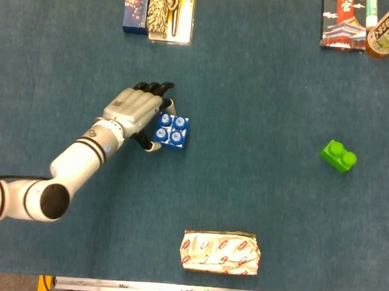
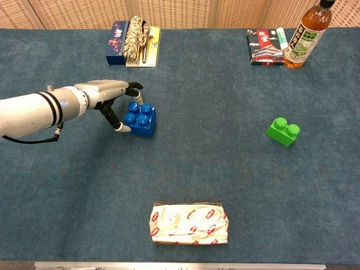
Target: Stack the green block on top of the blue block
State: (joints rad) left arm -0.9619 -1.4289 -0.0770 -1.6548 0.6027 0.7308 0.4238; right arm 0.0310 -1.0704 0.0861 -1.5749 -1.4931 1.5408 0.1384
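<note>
light: bright, even | shadows: faint | focus: sharp | glare: none

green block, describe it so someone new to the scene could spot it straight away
Start at the tea bottle in the table's far right corner and come toward the near edge. The green block sits alone on the blue cloth, the only bright green studded brick, far from the blue block.

White tubular left arm [image 1: 79, 160] with black bands; grey-backed left hand [image 1: 135, 108] with black fingers [image 1: 153, 86], pale fingertips.
</note>
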